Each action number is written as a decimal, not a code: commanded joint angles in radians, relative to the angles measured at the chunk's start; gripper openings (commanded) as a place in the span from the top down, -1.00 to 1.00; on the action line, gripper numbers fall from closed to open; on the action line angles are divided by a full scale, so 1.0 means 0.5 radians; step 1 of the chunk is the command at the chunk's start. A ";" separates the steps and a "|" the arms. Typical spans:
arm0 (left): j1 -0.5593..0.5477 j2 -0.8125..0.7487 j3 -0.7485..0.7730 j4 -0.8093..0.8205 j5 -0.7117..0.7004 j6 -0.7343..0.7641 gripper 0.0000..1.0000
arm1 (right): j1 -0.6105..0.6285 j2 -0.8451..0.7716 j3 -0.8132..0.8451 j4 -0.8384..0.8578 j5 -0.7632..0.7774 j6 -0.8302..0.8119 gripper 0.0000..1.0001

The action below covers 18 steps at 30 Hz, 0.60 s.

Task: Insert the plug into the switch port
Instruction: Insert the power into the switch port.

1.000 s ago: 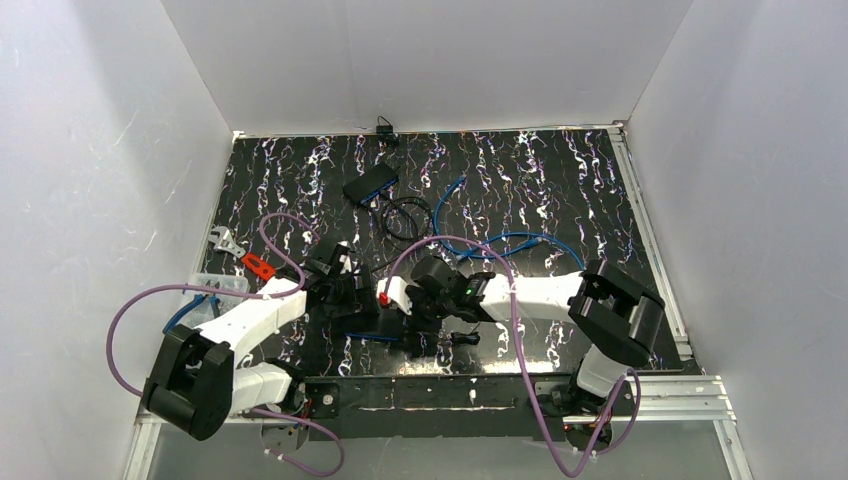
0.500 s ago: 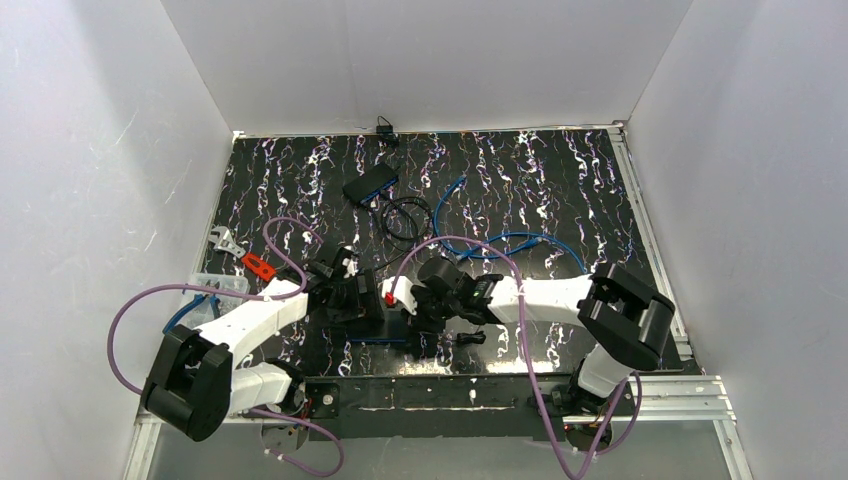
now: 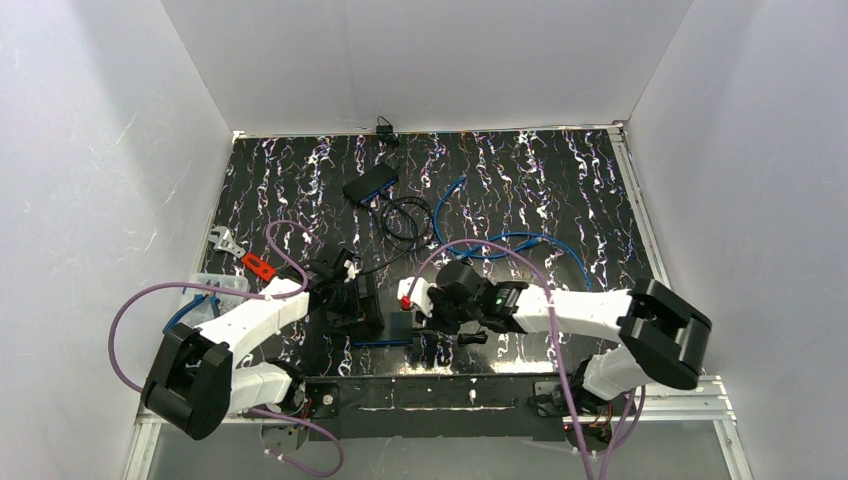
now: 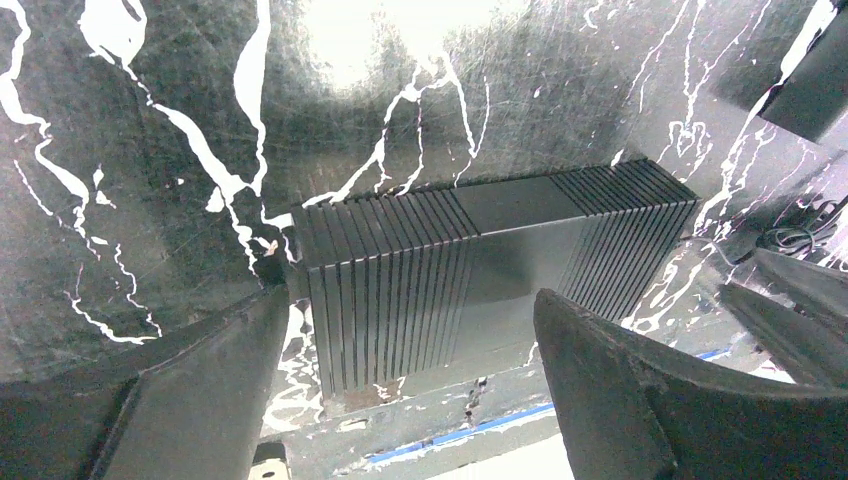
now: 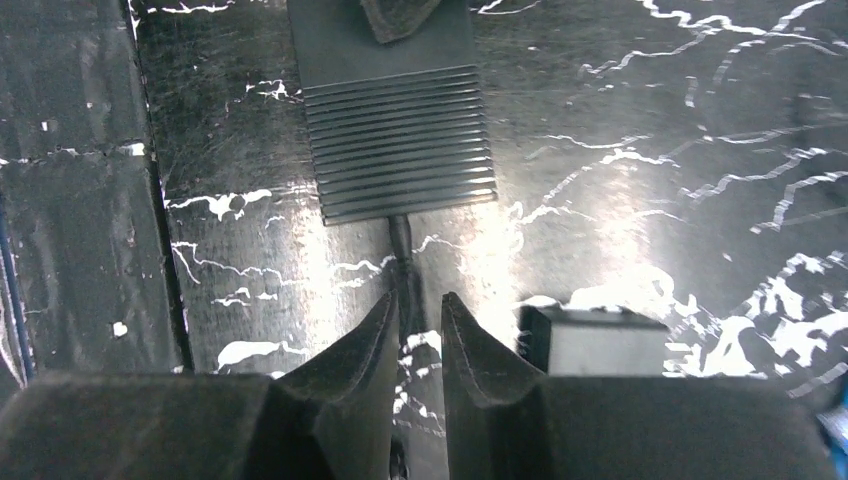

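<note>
The switch (image 5: 400,140) is a black ribbed box lying flat on the marbled table, also seen in the left wrist view (image 4: 480,260) and from above (image 3: 365,308). The plug (image 5: 399,225) sits in the switch's near face, and its dark cable (image 5: 405,275) runs back between my right fingers. My right gripper (image 5: 418,310) is a short way behind the switch, its jaws slightly apart on either side of the cable. My left gripper (image 4: 412,300) hovers at the switch, open wide. One left finger (image 5: 400,15) shows over the switch's far end.
A second black box (image 3: 370,184) with a coiled black cable (image 3: 405,215) lies further back. A blue cable (image 3: 520,240) loops at centre right. A clear plastic bin (image 3: 215,290) and a red piece (image 3: 258,266) sit at the left. A small grey-faced block (image 5: 595,345) lies beside my right fingers.
My right jaws have parted from shut and the right arm has drawn back to the right, away from the switch. The left gripper has stayed at the switch, opening a little more.
</note>
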 commanded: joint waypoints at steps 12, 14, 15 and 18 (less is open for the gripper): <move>-0.011 -0.370 0.307 -0.345 -0.051 0.040 -0.96 | -0.351 -0.575 0.052 -0.707 0.456 0.968 0.59; -0.010 -0.409 0.352 -0.380 -0.072 0.054 -0.96 | -0.389 -0.606 0.040 -0.800 0.416 1.080 0.54; -0.011 -0.424 0.374 -0.397 -0.085 0.061 -0.96 | -0.391 -0.646 -0.003 -0.788 0.393 1.128 0.43; -0.011 -0.464 0.429 -0.449 -0.124 0.082 -0.96 | -0.394 -0.812 -0.178 -0.699 0.314 1.303 0.06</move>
